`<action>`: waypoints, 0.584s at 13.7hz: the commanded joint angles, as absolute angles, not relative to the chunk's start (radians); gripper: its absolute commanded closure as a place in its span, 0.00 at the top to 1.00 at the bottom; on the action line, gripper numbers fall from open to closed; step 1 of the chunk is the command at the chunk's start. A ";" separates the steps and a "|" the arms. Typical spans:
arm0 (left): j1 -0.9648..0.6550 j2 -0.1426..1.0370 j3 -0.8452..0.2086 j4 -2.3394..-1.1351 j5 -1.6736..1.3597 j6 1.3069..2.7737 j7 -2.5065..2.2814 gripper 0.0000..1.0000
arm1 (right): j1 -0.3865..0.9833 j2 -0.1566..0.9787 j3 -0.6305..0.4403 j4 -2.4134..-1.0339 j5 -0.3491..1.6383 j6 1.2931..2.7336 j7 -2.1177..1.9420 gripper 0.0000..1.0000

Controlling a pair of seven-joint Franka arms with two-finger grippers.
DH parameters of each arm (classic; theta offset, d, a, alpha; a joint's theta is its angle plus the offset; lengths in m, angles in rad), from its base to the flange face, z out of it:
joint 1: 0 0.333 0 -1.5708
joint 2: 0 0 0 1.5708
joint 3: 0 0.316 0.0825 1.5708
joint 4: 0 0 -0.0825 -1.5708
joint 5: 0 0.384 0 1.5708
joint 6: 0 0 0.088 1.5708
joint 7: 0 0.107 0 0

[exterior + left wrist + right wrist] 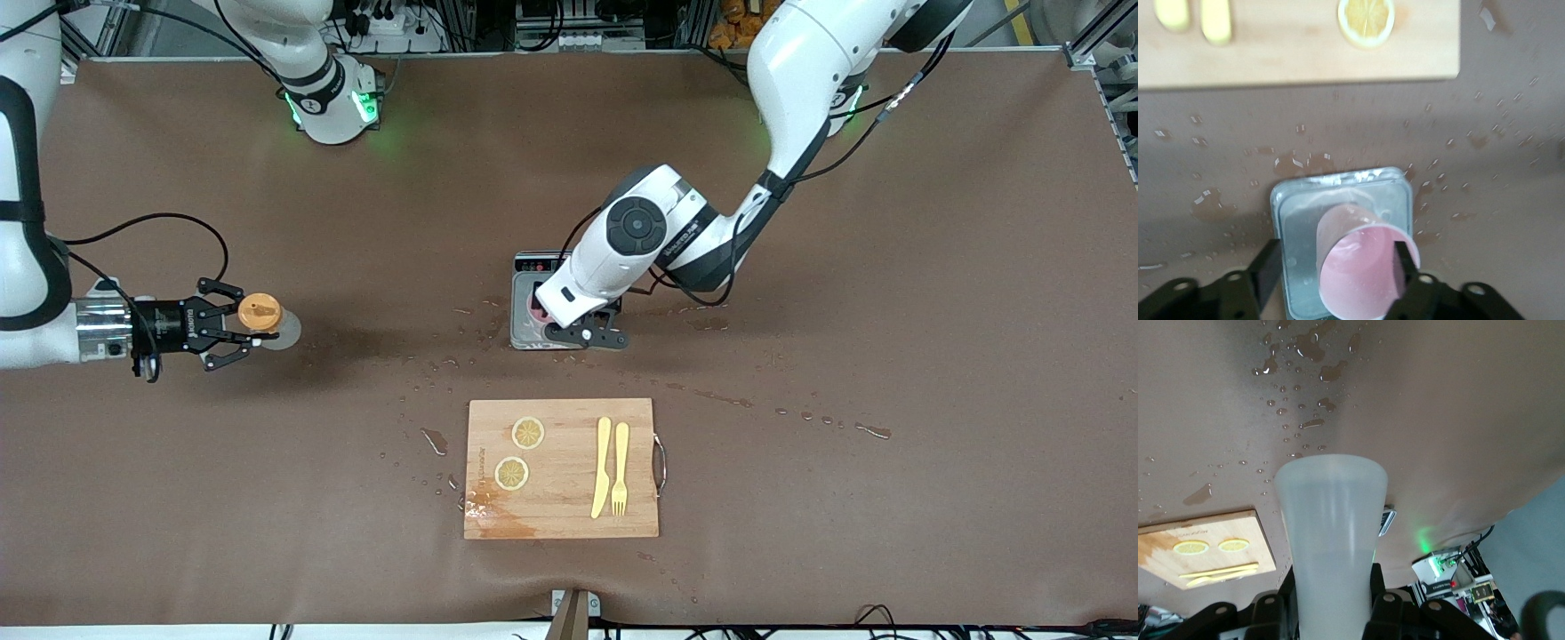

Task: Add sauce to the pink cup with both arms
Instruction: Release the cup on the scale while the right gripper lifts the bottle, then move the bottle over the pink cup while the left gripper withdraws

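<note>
The pink cup (1361,267) stands on the grey scale tray (1338,200) at mid-table; in the front view it is almost hidden under the left hand. My left gripper (1337,257) (587,336) is well above the tray and open. One finger (1268,267) is well clear of the cup and the other finger (1405,260) is above the cup. Toward the right arm's end, the right gripper (253,324) (1333,587) is shut on the sauce bottle (262,313) (1331,520). The bottle is held over bare table with its orange cap facing up.
A wooden cutting board (560,507) lies nearer to the front camera than the scale (526,267). It carries two lemon slices (528,433), a yellow knife (602,467) and a fork (620,467). Spilled drops and puddles (433,440) dot the brown table around the scale and board.
</note>
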State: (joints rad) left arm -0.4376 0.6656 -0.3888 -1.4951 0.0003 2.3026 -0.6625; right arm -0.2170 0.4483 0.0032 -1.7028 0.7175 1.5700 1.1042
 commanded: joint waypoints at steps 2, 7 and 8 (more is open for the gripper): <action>-0.350 0.513 -0.382 -1.516 0.023 2.191 -0.670 1.00 | -0.149 0.397 -0.003 -1.704 0.663 1.597 1.198 0.43; -0.138 0.378 -0.382 -1.517 0.023 1.988 -0.534 1.00 | -0.052 0.359 -0.002 -1.704 0.571 1.658 1.336 0.43; -0.094 0.358 -0.383 -1.519 0.023 1.950 -0.503 1.00 | -0.032 0.357 0.002 -1.692 0.548 1.661 1.377 0.43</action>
State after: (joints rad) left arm -0.1629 0.4146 -0.3748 -1.4876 0.0047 2.0101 -0.5463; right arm -0.0709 0.3945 0.0043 -1.6948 0.5954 1.6515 1.2914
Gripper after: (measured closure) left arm 0.000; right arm 0.573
